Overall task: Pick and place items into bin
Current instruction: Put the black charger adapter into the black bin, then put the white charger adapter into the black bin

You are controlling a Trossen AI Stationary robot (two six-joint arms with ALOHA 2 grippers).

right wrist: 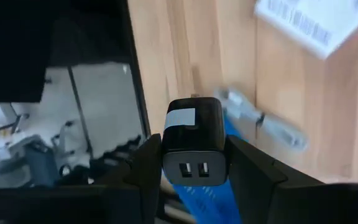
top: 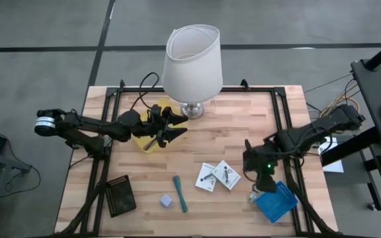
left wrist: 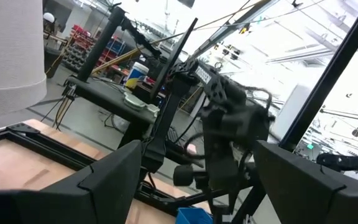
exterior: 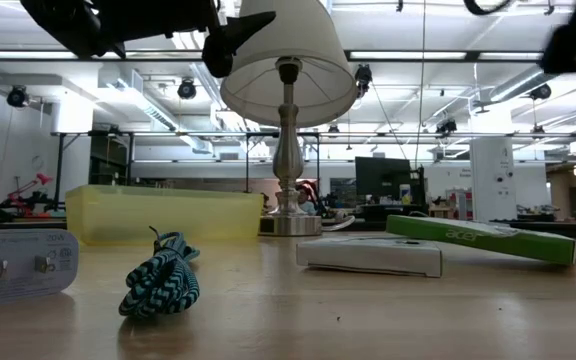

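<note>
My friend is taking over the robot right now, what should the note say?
Right gripper: shut on a black USB charger block, near the table's right edge by the blue mesh piece.
Left gripper: open, empty, raised over the yellow bin beside the lamp.
Still on the table: teal cable, two white cards, lavender cube, dark square piece.
Done: I cannot tell what is in the bin.
Left: carry the charger over, then the rest.

Left hand (top: 170, 129) raised, fingers spread wide; right hand (top: 264, 177) raised too, fingers clamped on small load
</note>
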